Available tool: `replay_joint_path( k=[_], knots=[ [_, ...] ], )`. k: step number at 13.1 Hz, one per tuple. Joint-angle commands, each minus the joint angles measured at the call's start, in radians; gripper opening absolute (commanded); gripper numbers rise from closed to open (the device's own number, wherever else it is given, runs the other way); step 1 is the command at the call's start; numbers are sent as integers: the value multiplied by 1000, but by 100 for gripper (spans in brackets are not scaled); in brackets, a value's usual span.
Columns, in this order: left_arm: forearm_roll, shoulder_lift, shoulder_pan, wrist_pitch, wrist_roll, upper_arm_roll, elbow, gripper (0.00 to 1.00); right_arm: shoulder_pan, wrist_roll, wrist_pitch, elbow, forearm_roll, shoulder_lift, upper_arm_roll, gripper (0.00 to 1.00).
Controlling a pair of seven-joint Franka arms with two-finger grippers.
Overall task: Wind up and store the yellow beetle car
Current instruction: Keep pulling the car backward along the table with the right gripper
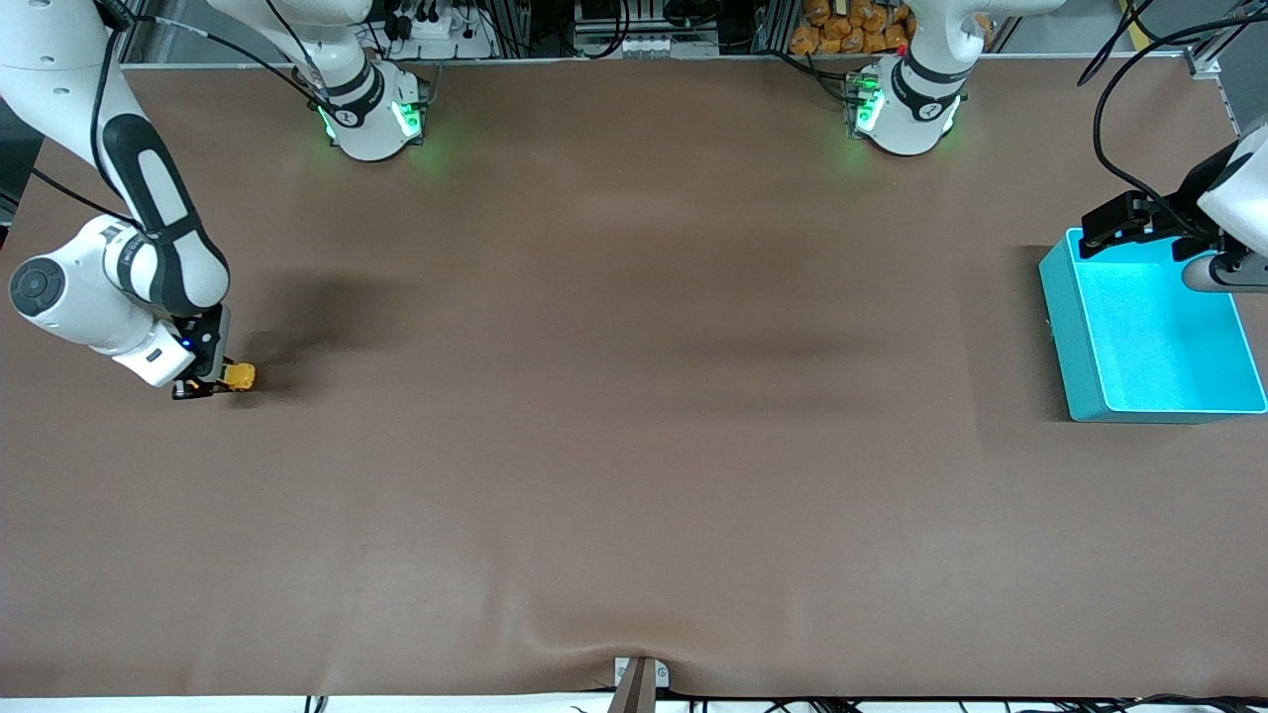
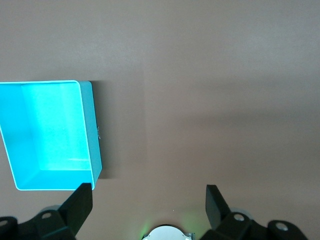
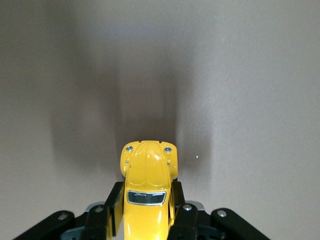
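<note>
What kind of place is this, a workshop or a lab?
Most likely a robotics lab: two arms bolted along a brown-covered table, cables and power strips along its edge, and only a turquoise bin and yellow beetle car laid out.

Yellow beetle car (image 3: 146,192) rear cut off; turquoise bin (image 1: 1075,327) corner cropped.

A brown table cover (image 1: 634,396) spreads wide and smooth, rippling into a small fold at the edge nearest the front camera, where a metal bracket (image 1: 639,678) sits. Soft shadows blotch it. Along the top edge stand cables, aluminium framing and orange packets (image 1: 852,28) (stacked in a heap).
</note>
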Motion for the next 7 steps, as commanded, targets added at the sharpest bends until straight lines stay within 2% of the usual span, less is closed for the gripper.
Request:
replay_joint_path(
  k=[1, 7],
  knots=[
    [-10, 4, 4, 10, -14, -2, 7, 100, -41, -47, 14, 28, 22, 63, 8, 31],
    [-10, 3, 4, 11, -17, -2, 7, 100, -75, -88, 9, 69, 22, 103, 8, 31]
  ],
)
